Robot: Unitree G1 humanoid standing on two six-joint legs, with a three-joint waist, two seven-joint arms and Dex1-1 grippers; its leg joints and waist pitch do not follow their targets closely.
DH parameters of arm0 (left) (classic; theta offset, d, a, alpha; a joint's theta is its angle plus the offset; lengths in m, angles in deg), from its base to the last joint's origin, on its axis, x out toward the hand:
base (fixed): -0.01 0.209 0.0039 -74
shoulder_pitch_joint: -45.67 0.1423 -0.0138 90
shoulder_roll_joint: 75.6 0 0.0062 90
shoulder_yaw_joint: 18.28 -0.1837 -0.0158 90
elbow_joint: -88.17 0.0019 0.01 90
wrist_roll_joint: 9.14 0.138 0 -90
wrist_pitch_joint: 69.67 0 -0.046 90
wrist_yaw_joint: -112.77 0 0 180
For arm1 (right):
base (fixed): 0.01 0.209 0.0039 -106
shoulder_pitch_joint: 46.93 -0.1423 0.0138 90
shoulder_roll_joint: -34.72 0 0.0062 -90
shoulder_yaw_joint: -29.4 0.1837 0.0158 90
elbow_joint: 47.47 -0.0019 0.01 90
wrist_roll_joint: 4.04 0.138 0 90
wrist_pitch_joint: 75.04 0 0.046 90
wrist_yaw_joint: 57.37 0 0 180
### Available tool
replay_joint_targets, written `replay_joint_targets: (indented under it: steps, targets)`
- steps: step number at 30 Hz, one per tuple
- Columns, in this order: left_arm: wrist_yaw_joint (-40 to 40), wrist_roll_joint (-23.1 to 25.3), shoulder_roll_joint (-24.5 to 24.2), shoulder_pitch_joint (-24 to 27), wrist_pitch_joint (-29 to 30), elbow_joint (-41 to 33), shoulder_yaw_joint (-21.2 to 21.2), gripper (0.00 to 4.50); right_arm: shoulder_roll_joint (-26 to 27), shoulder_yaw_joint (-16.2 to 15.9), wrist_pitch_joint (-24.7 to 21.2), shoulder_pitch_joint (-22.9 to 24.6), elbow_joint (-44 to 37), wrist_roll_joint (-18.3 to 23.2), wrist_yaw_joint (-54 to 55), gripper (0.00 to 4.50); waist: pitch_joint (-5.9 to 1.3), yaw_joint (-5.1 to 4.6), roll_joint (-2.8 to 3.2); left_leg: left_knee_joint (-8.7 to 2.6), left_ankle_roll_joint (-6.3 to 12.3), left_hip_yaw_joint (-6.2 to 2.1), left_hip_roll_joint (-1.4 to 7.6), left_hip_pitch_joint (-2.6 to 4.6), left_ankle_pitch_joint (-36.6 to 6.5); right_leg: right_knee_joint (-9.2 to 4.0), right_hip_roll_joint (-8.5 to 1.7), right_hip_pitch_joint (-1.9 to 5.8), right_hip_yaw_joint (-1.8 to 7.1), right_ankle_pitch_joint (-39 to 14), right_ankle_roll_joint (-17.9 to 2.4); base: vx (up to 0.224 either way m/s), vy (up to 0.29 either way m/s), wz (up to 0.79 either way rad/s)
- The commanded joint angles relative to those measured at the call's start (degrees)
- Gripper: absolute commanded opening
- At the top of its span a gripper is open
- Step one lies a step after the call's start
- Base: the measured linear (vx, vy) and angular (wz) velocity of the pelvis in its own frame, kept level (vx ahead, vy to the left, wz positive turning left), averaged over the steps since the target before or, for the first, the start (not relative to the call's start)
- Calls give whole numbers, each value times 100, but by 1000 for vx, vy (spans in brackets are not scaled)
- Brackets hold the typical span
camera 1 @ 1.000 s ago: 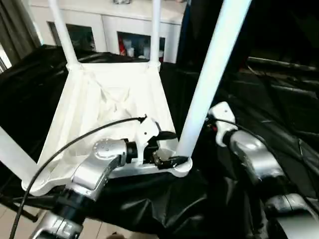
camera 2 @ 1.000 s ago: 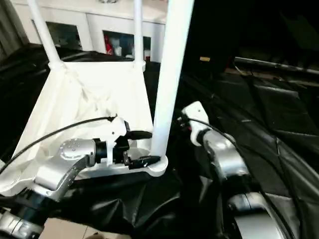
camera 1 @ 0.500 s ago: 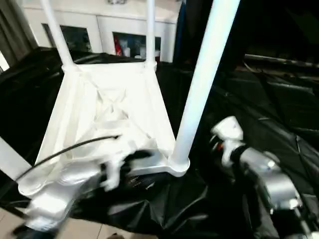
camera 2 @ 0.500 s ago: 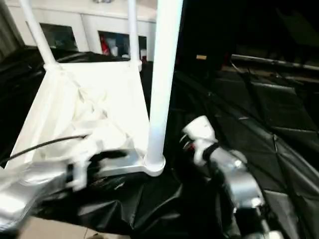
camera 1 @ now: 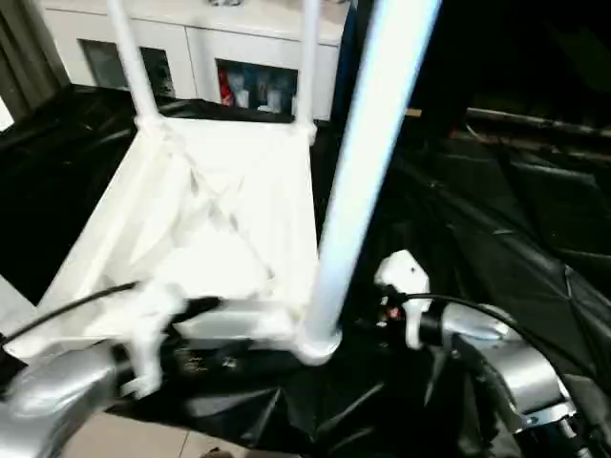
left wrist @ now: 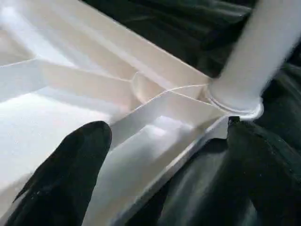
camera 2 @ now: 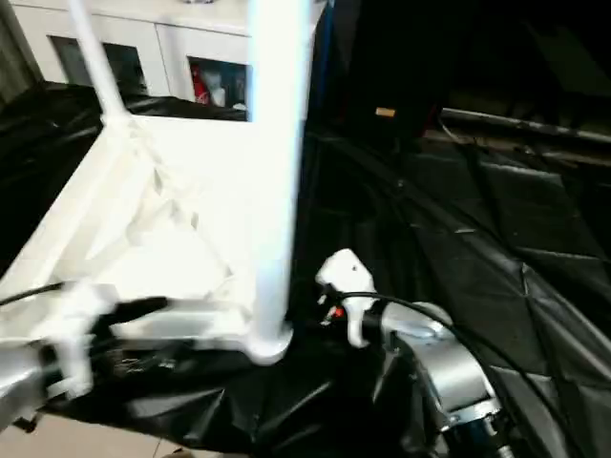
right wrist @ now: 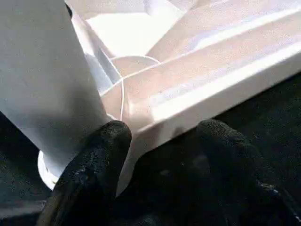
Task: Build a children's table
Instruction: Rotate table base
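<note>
Left gripper (left wrist: 164, 160) spread wide, clasping nothing, one finger (left wrist: 66, 174) over the ribbed underside of the upturned top (camera 1: 220, 219), the other off its rim; right gripper (right wrist: 162, 155) parted, empty, beside the near corner leg (camera 1: 358, 162), seated upright in its socket.

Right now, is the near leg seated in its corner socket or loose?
In: the near leg stands upright, its base ringed by the corner socket of the upturned table top. How firmly, cannot tell.
</note>
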Motion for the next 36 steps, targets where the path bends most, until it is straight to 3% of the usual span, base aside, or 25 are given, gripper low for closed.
replay_joint_targets:
  steps: [1,6,7,9,10,11,12,13,16,17,18,20,21,24,26,27,28,29,30,31,32,33,34,35,36]
  targets:
    - [-242,-52,142,221,-130,-146,264,446,3,18,-47,27,-140,102,-49,276,-231,30,47,-446,8,2,9,-2,-2237,-557,-274,151,196,-2601,-488,0,0,0]
    - [-676,-267,752,610,-274,-485,303,446,100,460,-15,58,22,4,632,276,-223,76,39,-464,-53,-10,24,20,-2402,-593,-277,118,196,-2729,-427,0,0,0]
    - [-1006,-115,1050,643,-417,-483,180,446,199,854,22,68,147,-93,1244,276,-215,97,28,-460,-66,-4,20,36,-2455,-613,-269,94,202,-2803,-369,0,0,0]
    - [-1428,258,1282,612,-614,-391,47,446,237,1174,41,162,109,-183,1686,276,-225,129,21,-447,-121,-3,4,57,-2494,-631,-259,91,188,-2873,-245,0,0,0]
    - [-1428,258,1282,612,-614,-391,47,446,237,1174,41,162,109,-183,1686,276,-226,151,4,-429,-113,12,-8,86,-2540,-646,-242,68,191,-2929,-142,0,0,0]
    - [-1968,719,1498,447,-673,-170,-79,446,333,1481,-111,297,2,-261,2151,276,-224,155,36,-433,-120,7,-15,79,-2543,-650,-240,71,194,-2953,-103,0,0,0]
    - [-2228,918,1568,333,-591,-35,-124,446,388,1559,-167,325,5,-284,2314,276,-222,145,83,-430,-138,-2,-28,78,-2566,-674,-232,71,180,-3046,8,0,0,0]
    - [-2341,1002,1621,213,-615,76,-153,446,470,1653,-156,389,-38,-288,2474,276,-232,121,29,-427,-139,-15,-47,64,-2570,-686,-228,92,149,-3141,107,0,0,0]
    - [-2592,1271,1739,-257,-908,487,-261,446,816,1953,-170,692,-285,-308,3096,276,-255,84,84,-431,-114,-43,-77,38,-2477,-738,-239,111,134,-3111,192,0,0,0]
    - [-2651,1329,1758,-394,-983,601,-272,446,893,1981,-176,793,-368,-336,3246,276,-271,85,71,-422,-119,-46,-75,37,-2460,-703,-246,117,134,-3063,177,0,0,0]
    - [-2751,1419,1777,-672,-1091,815,-282,446,993,1925,-200,1038,-540,-428,3427,276,-268,83,116,-437,-119,-60,-79,19,-2437,-698,-241,127,140,-2964,147,0,0,0]
    - [-2931,1470,1826,-1031,-1198,1060,-243,446,1020,1671,-106,1331,-683,-621,3511,276,-286,88,149,-426,-119,-74,-79,44,-2450,-675,-237,122,145,-2789,103,0,0,0]
    - [-3015,1439,1887,-1172,-1200,1127,-192,446,1061,1600,-80,1396,-710,-653,3543,276,-282,74,199,-444,-131,-93,-81,-9,-2428,-648,-250,169,146,-2677,38,0,0,0]
    - [-3115,1453,1961,-1355,-1279,1259,-153,446,1233,1584,-30,1418,-730,-575,3588,276,-297,-1,167,-432,-70,-104,-104,-59,-2306,-621,-258,193,151,-2581,-46,0,0,0]
    - [-3130,1477,1974,-1424,-1402,1410,-143,446,1352,1576,-18,1352,-692,-569,3676,276,-307,-10,233,-419,-41,-100,-105,-49,-2220,-626,-265,177,163,-2589,-82,0,0,0]
    - [-3151,1487,1975,-1428,-1393,1436,-141,446,1366,1573,-13,1337,-687,-568,3699,276,-309,-17,218,-416,-31,-92,-101,-46,-2188,-634,-260,172,166,-2546,-100,0,0,0]
    - [-3197,1512,1982,-1443,-1386,1495,-141,446,1391,1573,-1,1302,-668,-562,3743,276,-347,-7,213,-375,33,-83,-96,-143,-1470,-586,-240,170,181,-1664,-287,0,0,0]
    - [-3205,1516,1990,-1451,-1417,1521,-142,446,1395,1580,7,1279,-644,-559,3753,276,-386,2,195,-318,114,-66,-107,-195,-893,-530,-206,162,174,-885,-462,0,0,0]
    - [-3198,1486,1999,-1455,-1422,1544,-137,446,1402,1583,15,1248,-618,-559,3773,276,-510,11,208,-106,454,-22,-209,-290,703,-358,-112,101,106,1186,-837,0,0,0]
    - [-3189,1465,2004,-1453,-1424,1549,-136,446,1400,1588,31,1202,-573,-563,3784,276,-616,26,202,84,950,13,-357,-420,2140,-233,-4,-21,-13,3135,-1146,0,0,0]
    - [-3201,1456,2012,-1442,-1408,1549,-134,446,1397,1593,50,1149,-521,-569,3797,276,-716,51,229,164,1173,-11,-387,-432,2530,-167,33,-62,-70,3734,-1299,0,0,0]
    - [-3237,1479,2018,-1399,-1379,1526,-134,446,1390,1600,65,1083,-458,-576,3800,276,-759,45,203,238,1571,-9,-454,-573,2438,-207,18,-140,-125,4055,-1506,-92,30,2]
    - [-3249,1494,2017,-1377,-1376,1515,-137,446,1388,1603,69,1058,-436,-579,3801,276,-766,60,219,247,1692,-20,-434,-608,2124,-279,-29,-184,-150,3754,-1580,-150,39,2]
    - [-3281,1531,2026,-1314,-1394,1505,-139,446,1382,1617,83,987,-384,-589,3798,276,-670,69,290,211,1653,-2,-325,-579,446,-568,-133,-264,-210,1404,-1502,-150,39,2]
    - [-3296,1526,2045,-1254,-1388,1488,-130,446,1378,1631,81,945,-361,-589,3793,276,-548,21,375,95,1268,-25,-159,-396,-1494,-768,-139,-327,-353,-1553,-1071,-180,64,-4]
